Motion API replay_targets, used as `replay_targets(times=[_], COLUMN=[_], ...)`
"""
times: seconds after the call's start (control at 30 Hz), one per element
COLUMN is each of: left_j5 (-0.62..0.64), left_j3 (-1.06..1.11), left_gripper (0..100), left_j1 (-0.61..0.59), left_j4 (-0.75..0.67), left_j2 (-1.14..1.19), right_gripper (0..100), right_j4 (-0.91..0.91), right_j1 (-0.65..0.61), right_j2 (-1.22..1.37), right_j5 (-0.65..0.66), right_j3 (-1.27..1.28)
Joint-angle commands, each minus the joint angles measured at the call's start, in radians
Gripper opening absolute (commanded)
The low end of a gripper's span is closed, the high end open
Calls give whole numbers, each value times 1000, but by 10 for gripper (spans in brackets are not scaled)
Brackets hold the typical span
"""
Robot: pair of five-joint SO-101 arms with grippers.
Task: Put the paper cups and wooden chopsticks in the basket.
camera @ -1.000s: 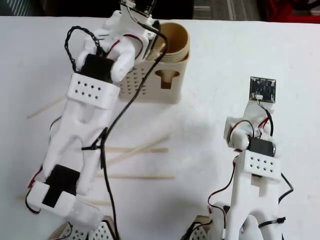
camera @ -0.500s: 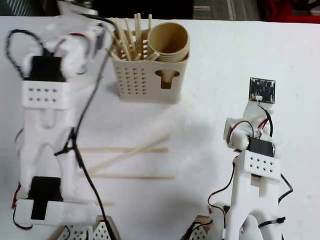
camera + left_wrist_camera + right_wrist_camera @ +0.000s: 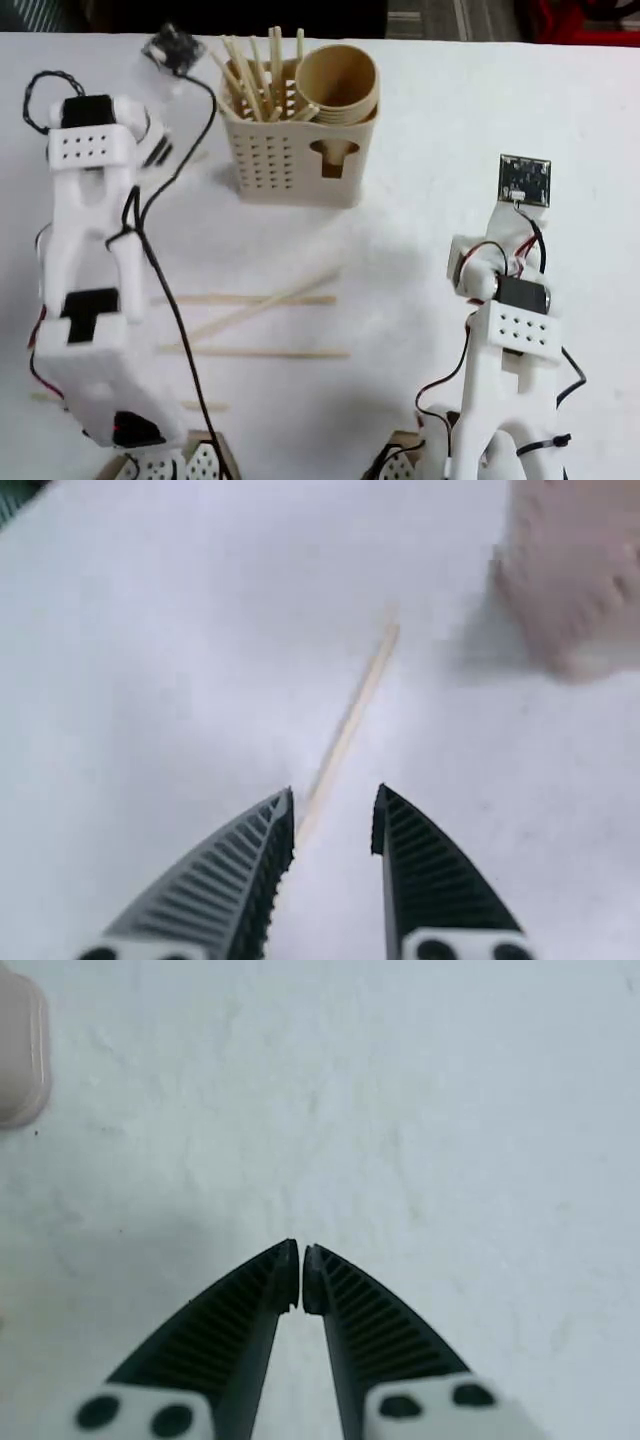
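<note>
Looking down over the table [image 3: 430, 180], the high view has the basket [image 3: 300, 165] at the far side, holding stacked paper cups [image 3: 337, 80] and a bundle of wooden chopsticks [image 3: 250, 75]. Three loose chopsticks [image 3: 250, 300] lie between the arms, apart from the basket. The left arm [image 3: 90, 250] stands beside the basket, and the right arm [image 3: 505, 330] is well apart from it.

The left wrist view shows the left gripper [image 3: 333, 815] partly open and holding nothing, with one chopstick [image 3: 350, 720] on the table running in toward the gap between its tips.

The right wrist view shows the right gripper [image 3: 300, 1275] pinched closed on nothing, over the table.
</note>
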Motion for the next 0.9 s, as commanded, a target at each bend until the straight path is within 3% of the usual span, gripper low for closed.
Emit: replay_targets(times=[0.0,0.23,0.7,0.87], left_j5=[-40,-44,-72,-161], left_j3=[-104,-348,-951,-1097], left_gripper=[143,146,142,61], left_j1=[-36,-59,-56,-50], left_j4=[-6,14,224,318], left_j2=[90,367,855,961], right_gripper=[25,25,25,25], right_j4=[-16,-16,-16,-16], right_j1=[4,4,4,4], right_j2=[-31,-31,-31,-31], right_j5=[-5,-5,0,0], right_j3=[-5,-5,-5,-5])
